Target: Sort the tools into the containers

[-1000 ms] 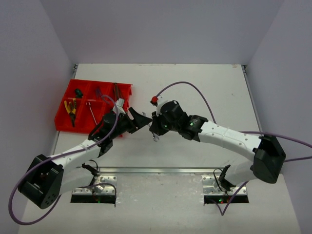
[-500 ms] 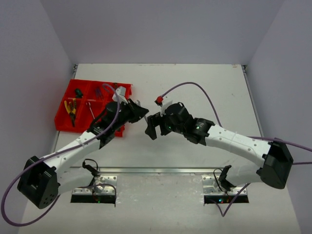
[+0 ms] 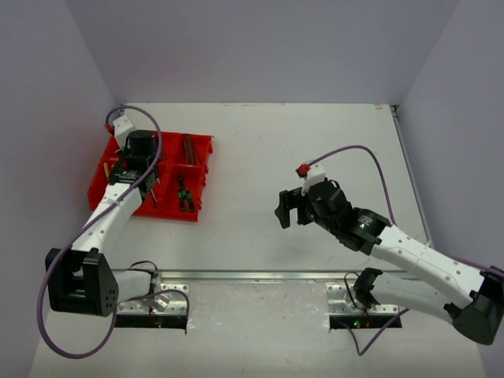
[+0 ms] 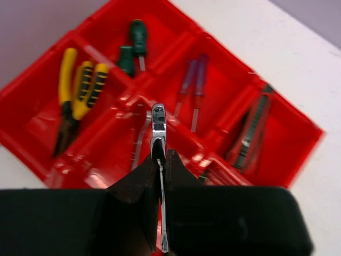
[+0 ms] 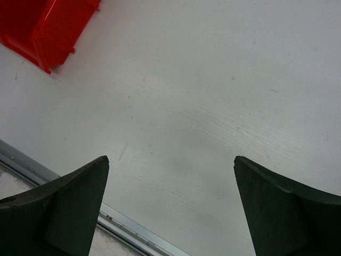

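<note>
**Wrench held over red tray as sorting appears to near its end**

The left gripper [image 4: 160,158], jaws pinched tight on the shank of a silver wrench [image 4: 158,120], hangs over the red tray [image 4: 301,152], which sits at the upper left of the overhead view. The wrench sticks forward out of the fingers. Its ring end is above the lower middle compartment in the wrist view, where what looks like another silver wrench [image 4: 138,144] lies. That seems to explain the position: like goes with like.

The other compartments bear this out:
- Yellow pliers [image 4: 74,98] lie at the left of the wrist view.
- Green screwdrivers [image 4: 136,42] lie at the top.
- Purple-handled screwdrivers [image 4: 193,85] lie in the centre.
- A dark, knife-like tool [image 4: 250,133] lies at the right.

The grip is on the thin shank, edge-on, which should let the tool fall cleanly once the jaws part. Whether it hangs low enough for a quiet release cannot be told.

The right gripper [image 3: 285,211], right of centre in the overhead view and well apart from the tray, has its fingers spread wide with nothing between them. Its own camera takes in only the table [image 5: 213,80] and a corner of the tray at upper left. No other tool can be seen outside the tray, so this wrench is probably the last to be filed.
</note>
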`<state>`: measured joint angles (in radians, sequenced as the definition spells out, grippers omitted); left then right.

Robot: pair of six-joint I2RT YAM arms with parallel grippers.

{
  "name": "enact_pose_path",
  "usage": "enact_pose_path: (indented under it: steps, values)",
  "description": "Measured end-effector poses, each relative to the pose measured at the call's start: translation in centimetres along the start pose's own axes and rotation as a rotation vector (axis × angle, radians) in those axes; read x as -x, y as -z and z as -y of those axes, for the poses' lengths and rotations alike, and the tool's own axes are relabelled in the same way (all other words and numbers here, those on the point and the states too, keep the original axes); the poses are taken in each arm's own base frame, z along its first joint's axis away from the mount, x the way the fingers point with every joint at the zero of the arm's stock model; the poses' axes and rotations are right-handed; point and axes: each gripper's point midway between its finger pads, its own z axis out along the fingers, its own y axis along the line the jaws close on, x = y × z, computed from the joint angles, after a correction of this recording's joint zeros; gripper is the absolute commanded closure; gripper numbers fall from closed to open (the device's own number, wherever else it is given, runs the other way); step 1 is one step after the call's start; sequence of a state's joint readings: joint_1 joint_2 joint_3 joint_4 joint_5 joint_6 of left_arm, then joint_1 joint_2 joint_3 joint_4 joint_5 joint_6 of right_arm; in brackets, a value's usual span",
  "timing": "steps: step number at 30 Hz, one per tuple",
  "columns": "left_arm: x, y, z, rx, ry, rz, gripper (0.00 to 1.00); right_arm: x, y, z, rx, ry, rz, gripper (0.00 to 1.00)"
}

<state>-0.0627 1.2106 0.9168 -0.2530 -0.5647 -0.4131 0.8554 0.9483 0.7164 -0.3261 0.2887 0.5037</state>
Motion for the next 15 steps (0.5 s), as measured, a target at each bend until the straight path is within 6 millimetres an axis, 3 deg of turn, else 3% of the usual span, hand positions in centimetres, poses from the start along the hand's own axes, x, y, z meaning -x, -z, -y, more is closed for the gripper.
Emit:
enact_pose_path:
  steps: [3, 6, 15]
  values:
    - [-0.6, -1.5, -2.9, 0.09, -0.05, -0.011, 1.0, -0.1, 0.0, 0.0, 0.006, -0.003, -0.004, 0.01]
    - [-1.6, -3.0, -4.6, 0.157, -0.09, -0.041, 1.0, -0.2, 0.0, -0.3, 0.022, -0.003, -0.01, 0.01]
    - [-5.8, -5.5, -6.2, 0.256, -0.176, -0.155, 0.97, -0.2, 0.5, -0.8, 0.062, -0.007, -0.003, 0.01]
